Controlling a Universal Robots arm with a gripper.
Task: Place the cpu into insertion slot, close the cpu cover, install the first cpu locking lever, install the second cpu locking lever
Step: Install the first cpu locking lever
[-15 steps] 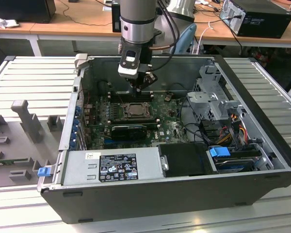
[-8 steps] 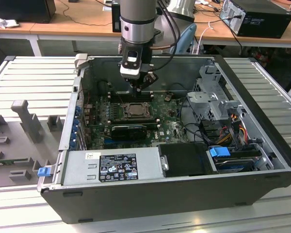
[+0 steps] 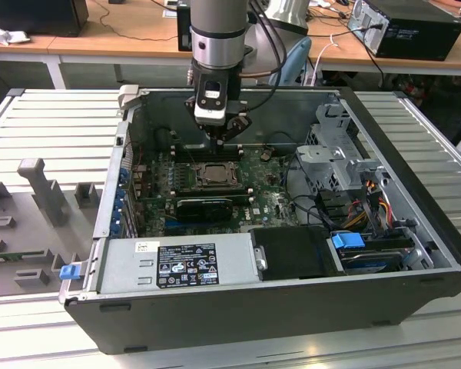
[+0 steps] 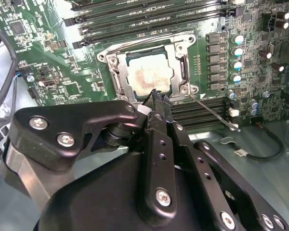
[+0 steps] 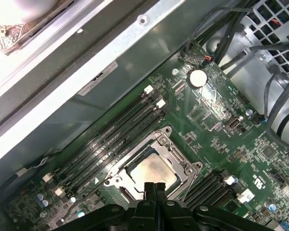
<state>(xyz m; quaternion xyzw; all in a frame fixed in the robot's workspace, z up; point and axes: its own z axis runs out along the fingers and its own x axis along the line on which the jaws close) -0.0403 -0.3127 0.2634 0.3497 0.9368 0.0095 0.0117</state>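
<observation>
The cpu lies flat in the insertion slot, dull silver top up, on the green board. The silver cpu cover lies down around it, and the chip shows through the cover's window. My gripper is shut with nothing between its fingers, tips just over the socket's edge. In the first wrist view the same gripper hangs over the rim of the cpu. A thin metal locking lever angles out from the socket's corner across the memory slots. In the exterior view the gripper hovers above the socket.
Long black memory slots flank the socket on both sides. A black card lies in front of the socket, a grey power supply along the near case wall. Drive cage and cables fill the exterior view's right.
</observation>
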